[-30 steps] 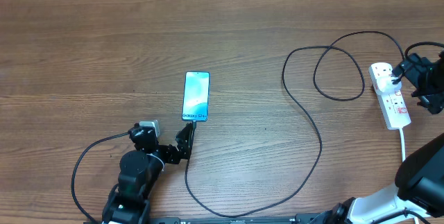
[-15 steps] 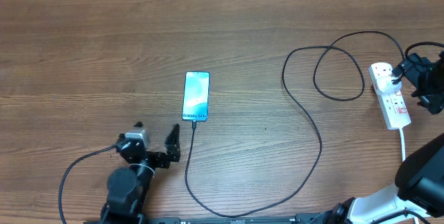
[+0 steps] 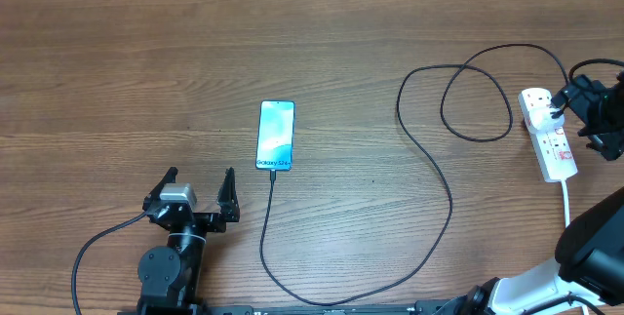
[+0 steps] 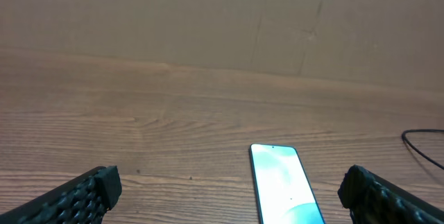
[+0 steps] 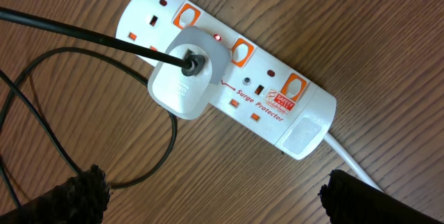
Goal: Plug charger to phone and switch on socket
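The phone (image 3: 276, 136) lies lit in the table's middle, "Galaxy S24" at its near end; it also shows in the left wrist view (image 4: 286, 191). The black charger cable (image 3: 429, 174) meets the phone's near end, runs down, sweeps right in loops and ends at a white adapter (image 5: 182, 80) seated in the socket (image 3: 548, 137). The socket (image 5: 236, 64) shows a small red light. My left gripper (image 3: 200, 180) is open and empty, near and left of the phone, apart from the cable. My right gripper (image 3: 580, 110) is open and empty beside the socket, touching nothing.
The socket's white cord (image 3: 566, 198) runs toward the near right edge. A black cable from the left arm (image 3: 102, 242) curves over the table at the near left. A brown wall (image 4: 208, 16) rises behind the table's far edge.
My left gripper has moved up and back to the left from beside the cable end at the phone, its fingers still wide open. The right arm and the socket have not moved.
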Action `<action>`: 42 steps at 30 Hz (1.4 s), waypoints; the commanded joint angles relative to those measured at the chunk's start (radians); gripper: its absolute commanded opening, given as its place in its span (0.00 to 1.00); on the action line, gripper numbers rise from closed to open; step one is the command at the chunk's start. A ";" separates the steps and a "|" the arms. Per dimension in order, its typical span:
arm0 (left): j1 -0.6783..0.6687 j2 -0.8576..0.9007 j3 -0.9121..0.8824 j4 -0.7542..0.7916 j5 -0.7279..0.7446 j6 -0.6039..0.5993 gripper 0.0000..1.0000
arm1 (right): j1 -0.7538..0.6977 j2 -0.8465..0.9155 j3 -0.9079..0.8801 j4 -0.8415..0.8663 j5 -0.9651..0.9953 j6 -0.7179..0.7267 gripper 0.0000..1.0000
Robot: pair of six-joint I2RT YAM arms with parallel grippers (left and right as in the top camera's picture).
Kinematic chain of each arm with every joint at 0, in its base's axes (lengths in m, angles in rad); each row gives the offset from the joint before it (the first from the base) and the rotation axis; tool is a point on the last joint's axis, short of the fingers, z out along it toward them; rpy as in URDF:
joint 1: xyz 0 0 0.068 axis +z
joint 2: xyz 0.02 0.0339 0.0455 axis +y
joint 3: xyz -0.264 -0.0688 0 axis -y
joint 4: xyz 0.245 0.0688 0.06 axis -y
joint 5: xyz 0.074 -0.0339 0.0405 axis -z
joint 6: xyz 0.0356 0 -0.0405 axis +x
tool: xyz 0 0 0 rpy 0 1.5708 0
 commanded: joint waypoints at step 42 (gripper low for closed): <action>0.006 -0.011 -0.003 0.001 -0.005 0.021 1.00 | 0.356 -0.359 0.003 0.002 0.001 -0.004 1.00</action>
